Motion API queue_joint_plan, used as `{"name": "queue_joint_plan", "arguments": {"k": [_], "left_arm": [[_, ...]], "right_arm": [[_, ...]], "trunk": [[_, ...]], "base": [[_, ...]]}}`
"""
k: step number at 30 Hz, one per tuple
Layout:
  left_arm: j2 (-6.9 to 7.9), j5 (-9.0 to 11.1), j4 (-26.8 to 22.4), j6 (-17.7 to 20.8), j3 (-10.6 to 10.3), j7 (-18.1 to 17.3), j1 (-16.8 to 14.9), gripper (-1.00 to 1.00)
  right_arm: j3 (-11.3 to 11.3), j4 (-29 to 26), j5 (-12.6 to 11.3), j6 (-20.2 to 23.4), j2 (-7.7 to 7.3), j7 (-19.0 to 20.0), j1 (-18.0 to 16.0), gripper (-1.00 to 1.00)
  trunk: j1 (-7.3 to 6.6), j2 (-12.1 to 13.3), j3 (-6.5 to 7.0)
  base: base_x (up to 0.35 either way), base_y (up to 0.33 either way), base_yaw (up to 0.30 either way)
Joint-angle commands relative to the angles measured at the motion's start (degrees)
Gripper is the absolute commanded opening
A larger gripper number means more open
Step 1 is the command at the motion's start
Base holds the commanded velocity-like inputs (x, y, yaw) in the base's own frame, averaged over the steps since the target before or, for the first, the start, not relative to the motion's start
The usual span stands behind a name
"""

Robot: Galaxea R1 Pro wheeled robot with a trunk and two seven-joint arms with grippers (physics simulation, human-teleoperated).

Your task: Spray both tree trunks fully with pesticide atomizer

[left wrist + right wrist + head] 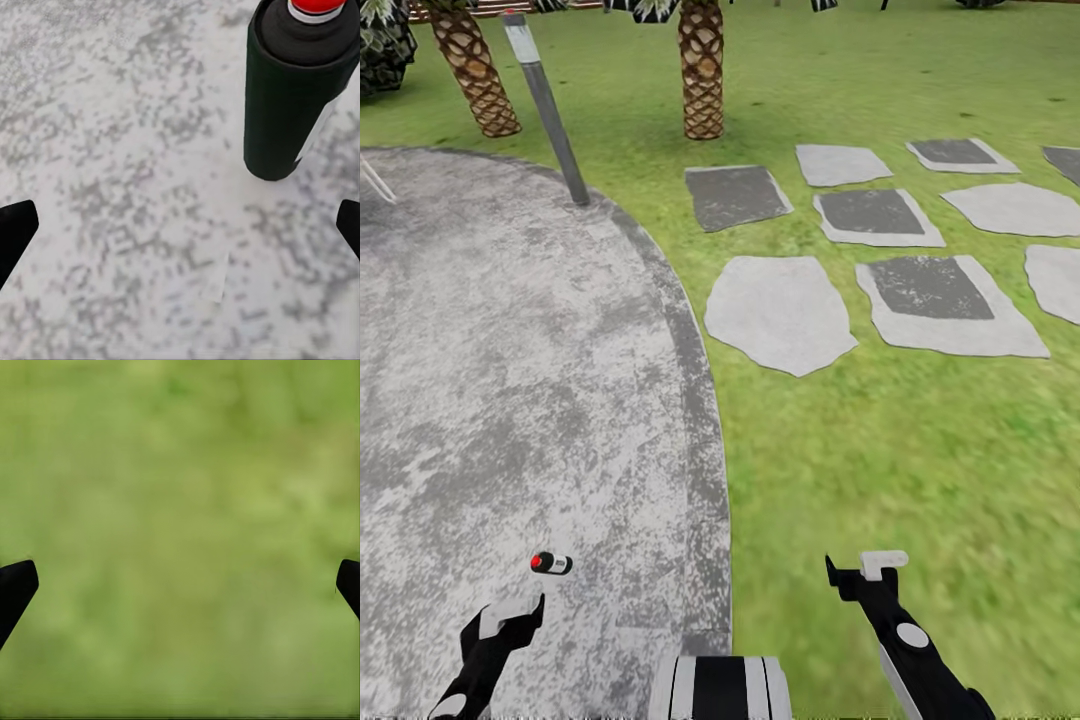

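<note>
We find the atomizer [551,563] standing upright on the floor [510,380], red top pointing up, well inside the paving's curved edge. It sits just ahead of the left hand [510,612], apart from it and untouched. In the left wrist view the atomizer [298,90] shows as a dark bottle with a red cap and a strip of white label, beyond the hand [180,225] and off to one side of the gap between the fingers [15,232]. The two fingertips stand far apart at the picture's edges with bare stone between them: we record the left hand as released and empty.

The right hand [860,572] hangs over the grass [920,470], beside the paving. In the right wrist view its fingers [15,589] are likewise spread wide, with blurred lawn between them; the hand [180,585] is released and holds nothing.

Farther off we note flat stepping stones [780,312] set in the lawn, some pale and some with dark centres. A slanted grey post [547,108] stands at the far edge of the paving. Two trunks [701,70] with a scaly, criss-cross bark rise from the grass beyond it, one leaning [470,70]. A dark shrub [382,45] shows at the far left corner.
</note>
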Motion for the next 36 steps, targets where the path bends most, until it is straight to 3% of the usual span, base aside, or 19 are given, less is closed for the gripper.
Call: {"name": "queue_joint_plan", "arguments": {"k": [1,7,36], "left_arm": [[-0.10,0.12,-0.62,-0.09,-0.03,-0.02,-0.02,1.00],[-0.34,-0.11,-2.29,-0.11,-0.12,0.04,-0.09,1.00],[-0.55,-0.18,-3.09,-0.33,-0.24,-0.02,-0.03,1.00]], "right_arm": [[0.01,0.00,0.06,-0.19,-0.01,-0.04,-0.02,1.00],[-0.06,0.05,0.09,-0.20,-0.03,-0.06,-0.02,1.00],[-0.06,0.06,0.10,-0.15,-0.02,-0.06,-0.02,1.00]], "trunk": [[0.01,-0.03,-0.35],[0.06,-0.05,-1.16],[0.06,-0.05,-1.01]], "base": [[0.000,0.000,0.000],[0.000,0.000,0.000],[0.025,-0.004,-0.026]]}}
